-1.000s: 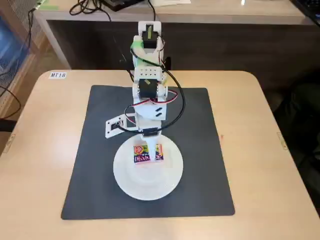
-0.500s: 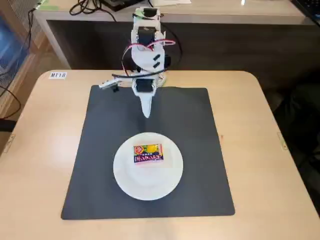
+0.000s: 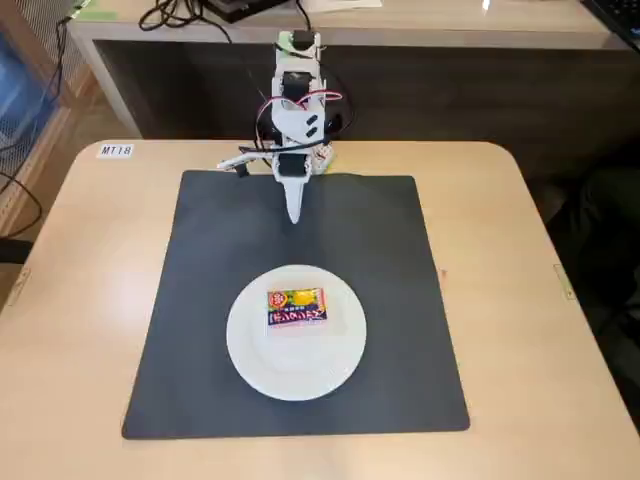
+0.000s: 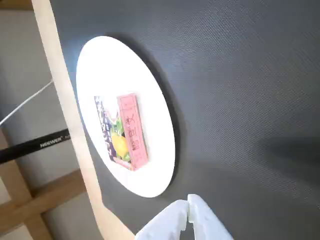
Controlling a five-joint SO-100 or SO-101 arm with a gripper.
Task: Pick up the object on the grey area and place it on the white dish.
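The small yellow and red-orange packet [image 3: 297, 306] lies flat on the round white plate [image 3: 296, 365], in its upper half. The plate sits on the dark grey mat [image 3: 400, 300], near the mat's front middle. In the wrist view the packet [image 4: 125, 132] lies on the plate [image 4: 145, 90] at the left, on the mat [image 4: 240, 100]. My white gripper [image 3: 293, 213] is folded back at the mat's far edge, well clear of the plate, pointing down. Its fingertips [image 4: 189, 209] meet at the bottom of the wrist view, shut and empty.
The tan tabletop [image 3: 540, 300] surrounds the mat, with a label [image 3: 116, 151] at its far left corner. Cables [image 3: 180, 15] lie on the shelf behind the arm. A dark tripod leg [image 4: 35, 146] shows beyond the table edge in the wrist view.
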